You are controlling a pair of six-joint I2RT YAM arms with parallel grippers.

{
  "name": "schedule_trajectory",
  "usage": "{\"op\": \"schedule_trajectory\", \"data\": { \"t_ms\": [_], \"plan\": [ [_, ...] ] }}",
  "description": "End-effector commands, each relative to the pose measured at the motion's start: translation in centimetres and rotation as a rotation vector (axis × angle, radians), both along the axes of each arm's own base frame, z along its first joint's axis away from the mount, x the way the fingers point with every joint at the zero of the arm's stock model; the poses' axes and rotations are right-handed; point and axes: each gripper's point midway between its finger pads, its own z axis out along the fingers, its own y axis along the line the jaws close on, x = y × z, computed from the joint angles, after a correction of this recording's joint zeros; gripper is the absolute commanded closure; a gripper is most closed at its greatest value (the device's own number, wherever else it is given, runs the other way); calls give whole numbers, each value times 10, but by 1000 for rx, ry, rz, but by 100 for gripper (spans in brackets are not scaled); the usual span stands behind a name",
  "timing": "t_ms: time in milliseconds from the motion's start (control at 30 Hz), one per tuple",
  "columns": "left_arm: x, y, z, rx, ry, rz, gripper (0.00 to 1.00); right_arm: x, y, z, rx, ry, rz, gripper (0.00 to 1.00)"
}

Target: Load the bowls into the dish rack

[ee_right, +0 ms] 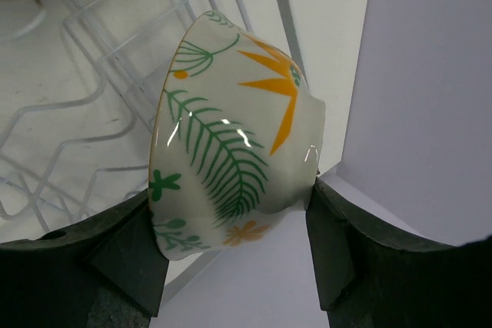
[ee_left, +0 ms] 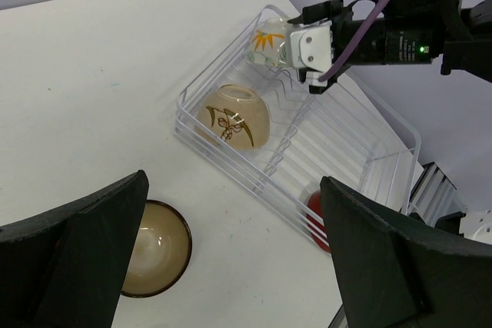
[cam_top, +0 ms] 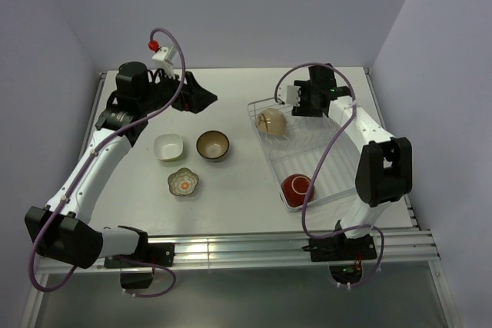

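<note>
The right gripper (ee_right: 231,205) is clamped on the cream bowl with green ferns and orange flowers (ee_right: 223,120), one finger on each side of it. It holds the bowl tilted, over the far corner of the white wire dish rack (cam_top: 332,160), in the upper right of the top view. Inside the rack a beige bowl (cam_top: 271,121) lies on its side near the upper end, and a red bowl (cam_top: 297,187) sits near the lower end.

The left gripper (cam_top: 196,94) is in the upper left, above the table (cam_top: 231,213), with its jaws wide apart and nothing between them. On the table, left of the rack, are a white squarish bowl (cam_top: 169,146), a dark brown bowl (cam_top: 213,145) beside it, and a flower-shaped patterned bowl (cam_top: 184,182) just below them.
</note>
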Motion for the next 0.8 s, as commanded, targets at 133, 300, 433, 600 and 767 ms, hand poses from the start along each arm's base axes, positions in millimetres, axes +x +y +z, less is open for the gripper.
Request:
{"op": "schedule_trajectory", "data": {
  "t_ms": [133,300,433,600,767],
  "plan": [
    [-1,6,6,6,-45,2,0,17,18,3,-90,-86,73,100],
    [1,5,3,5,-42,-2,0,14,18,-14,-142,-72,128,100],
    [2,5,0,8,-34,-2,0,14,14,-18,-175,-72,123,100],
    [3,7,-3,14,-28,0,1,18,11,-26,-190,-66,118,100],
    [3,7,-4,16,-29,1,0,19,7,-30,-223,-71,121,100]
  ]
}}
